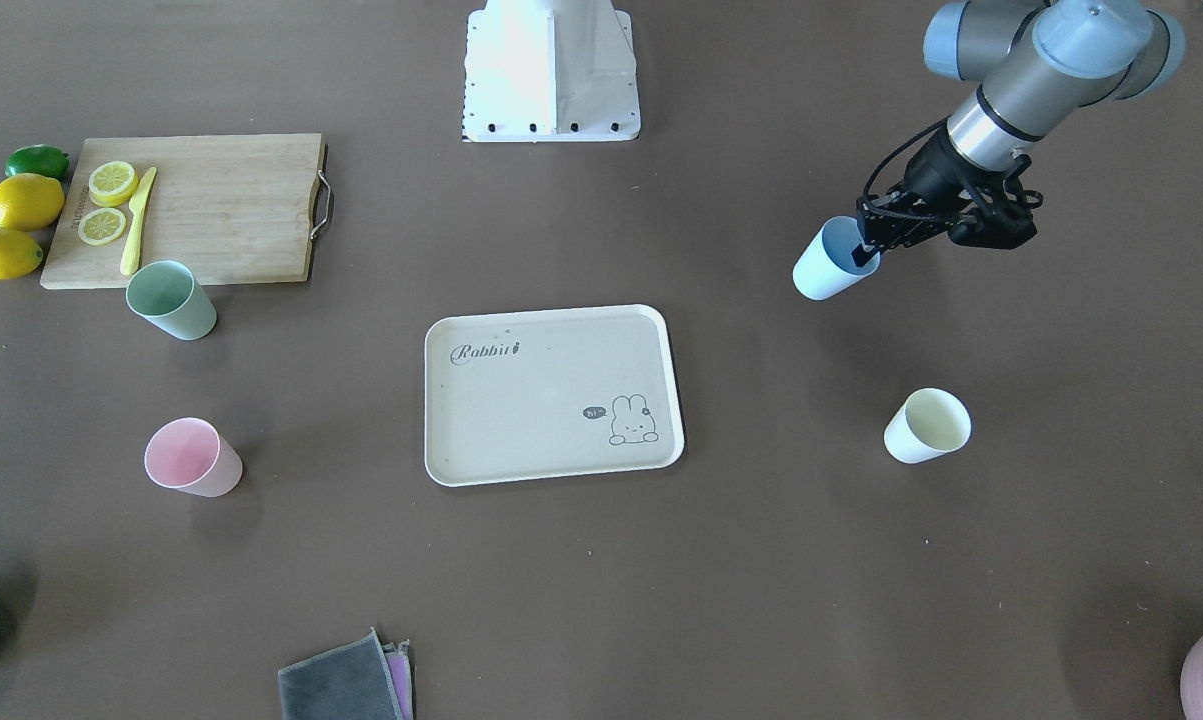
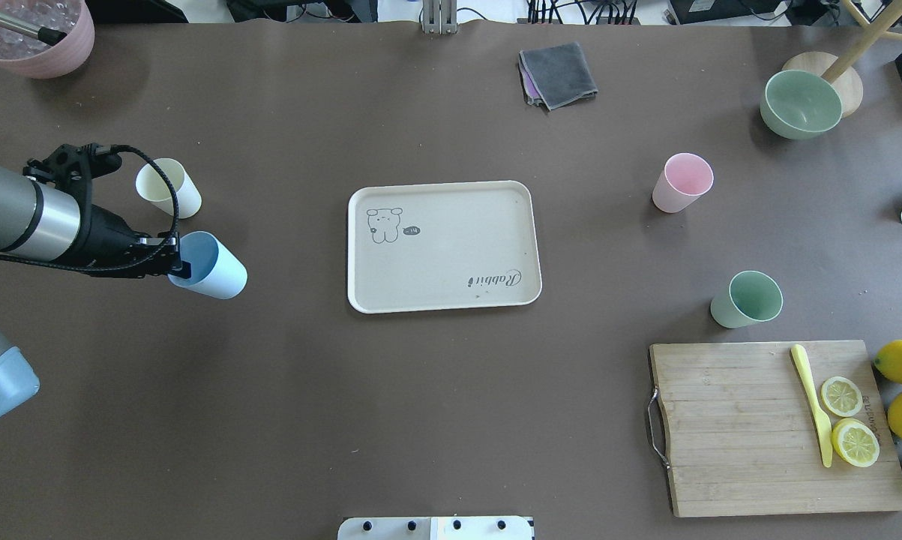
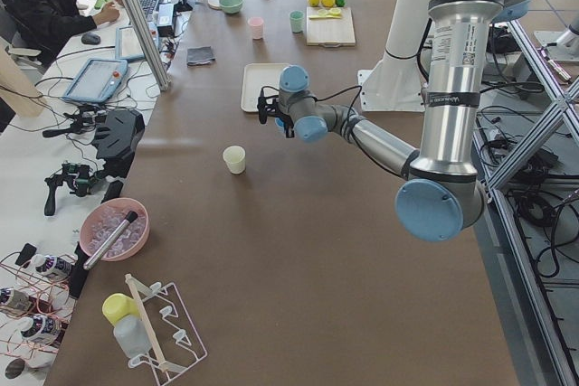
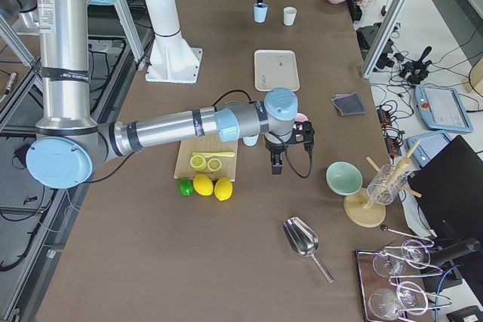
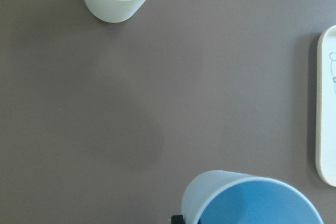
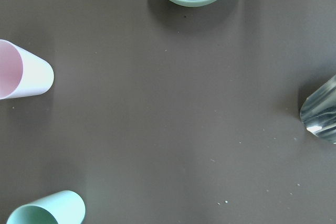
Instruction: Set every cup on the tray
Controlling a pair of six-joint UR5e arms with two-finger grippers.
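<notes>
Overhead, with 12 o'clock pointing away from the robot, the tray lay flat at the middle of the surface with no cup on it. The left jaws were closed on the rim of the blue cup, one finger inside the mouth and the other outside the wall. That cup was held at 9 o'clock of the tray, well apart from it and tilted, its mouth turned back toward the arm. In the left wrist view its shadow fell apart from it, so it seemed to be raised off the surface.

The cream cup stood upright between 9 and 10 o'clock of the tray, near the blue cup but not touching it. The pink cup stood between 2 and 3 o'clock, and the green cup between 3 and 4 o'clock, just at 12 o'clock of the wooden cutting board.

Only the right-side view showed the right jaws, hanging past the board at the end of the right arm. I could not tell from it how far apart they stood.
</notes>
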